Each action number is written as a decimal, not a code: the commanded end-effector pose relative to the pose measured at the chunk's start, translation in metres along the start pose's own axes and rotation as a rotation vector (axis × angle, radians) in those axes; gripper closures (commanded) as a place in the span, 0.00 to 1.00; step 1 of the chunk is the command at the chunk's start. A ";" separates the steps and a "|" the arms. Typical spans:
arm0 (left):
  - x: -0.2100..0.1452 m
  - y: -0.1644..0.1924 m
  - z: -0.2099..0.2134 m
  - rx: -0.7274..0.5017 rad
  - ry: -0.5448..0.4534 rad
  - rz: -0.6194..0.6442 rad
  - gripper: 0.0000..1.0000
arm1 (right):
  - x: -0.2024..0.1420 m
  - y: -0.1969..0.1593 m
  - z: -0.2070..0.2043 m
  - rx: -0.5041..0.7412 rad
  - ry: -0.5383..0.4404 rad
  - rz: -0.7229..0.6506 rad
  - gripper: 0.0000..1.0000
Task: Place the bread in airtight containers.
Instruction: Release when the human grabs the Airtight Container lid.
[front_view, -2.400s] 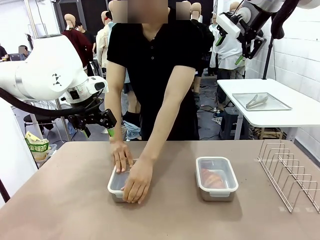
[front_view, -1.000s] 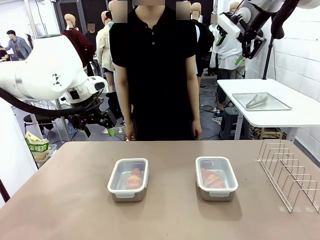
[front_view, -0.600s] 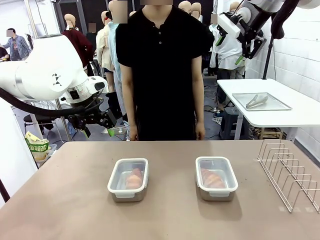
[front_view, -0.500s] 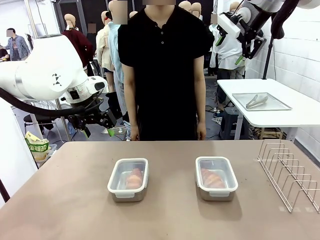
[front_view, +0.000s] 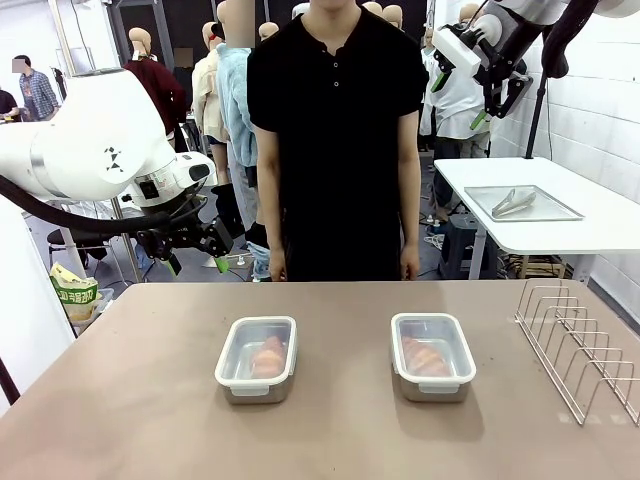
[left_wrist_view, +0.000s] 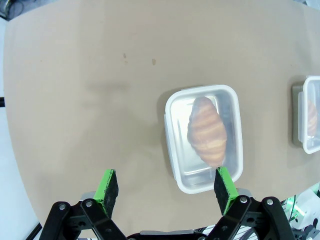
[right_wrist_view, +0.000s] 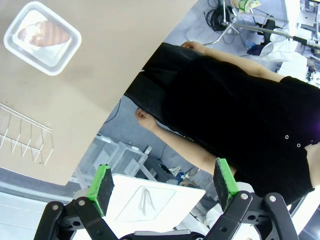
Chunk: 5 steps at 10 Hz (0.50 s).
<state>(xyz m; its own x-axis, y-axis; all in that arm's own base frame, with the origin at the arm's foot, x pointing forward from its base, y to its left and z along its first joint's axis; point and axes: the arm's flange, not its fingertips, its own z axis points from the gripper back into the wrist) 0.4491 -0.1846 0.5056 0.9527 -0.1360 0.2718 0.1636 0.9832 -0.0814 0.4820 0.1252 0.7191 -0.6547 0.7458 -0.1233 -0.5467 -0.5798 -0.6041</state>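
Apparently all but finished. On the brown desk (front_view: 130, 400), two lidded stainless-steel tins: left tin (front_view: 257, 359) at about 9 o'clock of the desk's middle, right tin (front_view: 432, 356) at about 3 o'clock, well apart from each other. Inside each, under a clear white-rimmed lid, one glossy golden croissant roll: left roll (front_view: 268, 356) and right roll (front_view: 426, 357). Lids look seated flat all round the rims; whether pressed truly airtight, cannot tell. No loose bread to be seen on the desk. Wire rack (front_view: 582, 343) at far 3 o'clock, apart from both tins.

Person in a black shirt (front_view: 335, 120) at 12 o'clock behind the desk, arms hanging down, hands off the tins.

Left gripper (front_view: 218, 243) raised at 10 o'clock, above the desk's far left edge, spread wide and holding nothing; from its wrist camera, green pads (left_wrist_view: 107, 186) frame bare desk and the near end of the left tin (left_wrist_view: 204, 136), with its roll (left_wrist_view: 207, 131) lying just beyond the tip of the right pad. Right gripper (front_view: 476, 105) high at 1 o'clock, well clear of the desk, likewise spread wide and holding nothing.

Left to do, judging from this: at most a check of the lid seals.
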 end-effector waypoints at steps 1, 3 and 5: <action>0.002 0.002 0.001 0.008 -0.003 0.010 0.00 | 0.000 0.000 0.000 -0.001 0.001 -0.001 0.00; 0.002 0.002 0.001 0.008 -0.003 0.010 0.00 | 0.000 0.000 0.000 -0.001 0.001 -0.001 0.00; 0.002 0.002 0.001 0.008 -0.003 0.010 0.00 | 0.000 0.000 0.000 -0.001 0.001 -0.001 0.00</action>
<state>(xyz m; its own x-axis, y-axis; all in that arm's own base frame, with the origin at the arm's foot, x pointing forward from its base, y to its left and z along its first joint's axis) 0.4491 -0.1846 0.5056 0.9527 -0.1360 0.2718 0.1636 0.9832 -0.0814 0.4820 0.1252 0.7191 -0.6547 0.7458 -0.1233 -0.5467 -0.5798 -0.6041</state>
